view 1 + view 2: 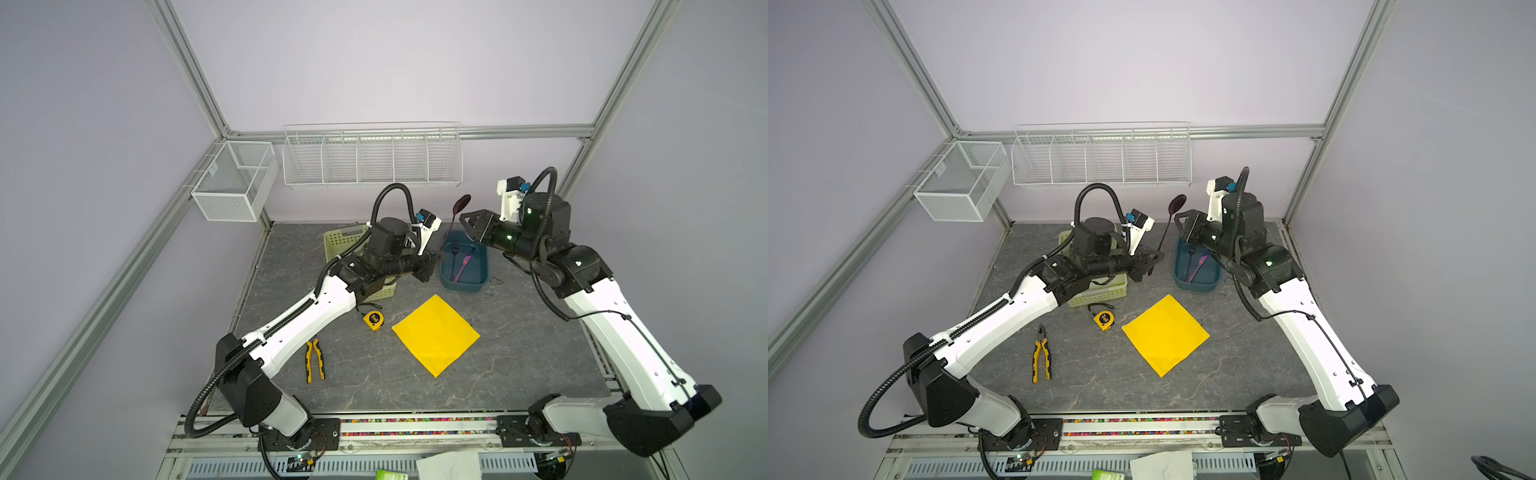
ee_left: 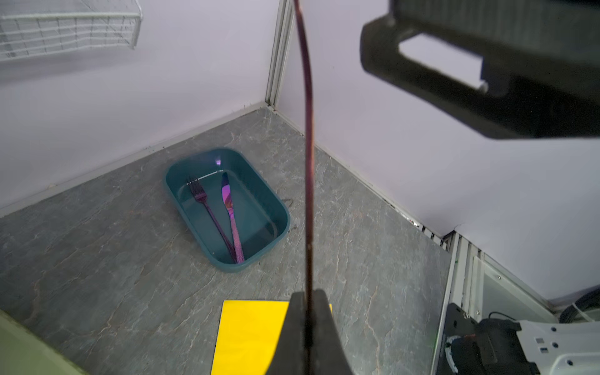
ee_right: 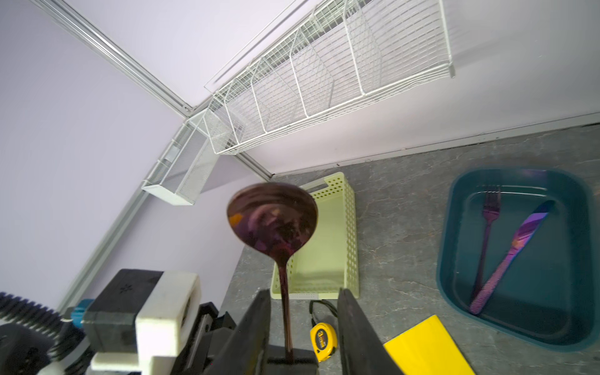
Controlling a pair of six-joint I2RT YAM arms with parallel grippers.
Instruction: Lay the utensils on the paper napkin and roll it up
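The dark spoon (image 1: 462, 203) (image 1: 1177, 203) stands upright in the air, with its purplish bowl (image 3: 272, 220) at the top. My left gripper (image 1: 435, 255) (image 1: 1152, 264) (image 2: 308, 295) is shut on the lower end of its thin handle (image 2: 308, 162). My right gripper (image 1: 467, 222) (image 1: 1181, 220) (image 3: 304, 292) is open just short of the handle, not touching it. The fork (image 2: 207, 211) (image 3: 487, 233) and a purple knife (image 2: 232, 220) (image 3: 509, 253) lie in the blue tub (image 1: 463, 286) (image 2: 282, 211). The yellow paper napkin (image 1: 435, 334) (image 1: 1165, 334) lies flat and bare on the table.
A pale green basket (image 1: 1100, 293) (image 3: 324, 259) sits under the left arm. A yellow tape measure (image 1: 373, 320) (image 3: 321, 341) and the pliers (image 1: 314, 359) lie left of the napkin. White wire baskets (image 1: 372, 158) (image 1: 235, 180) hang on the walls.
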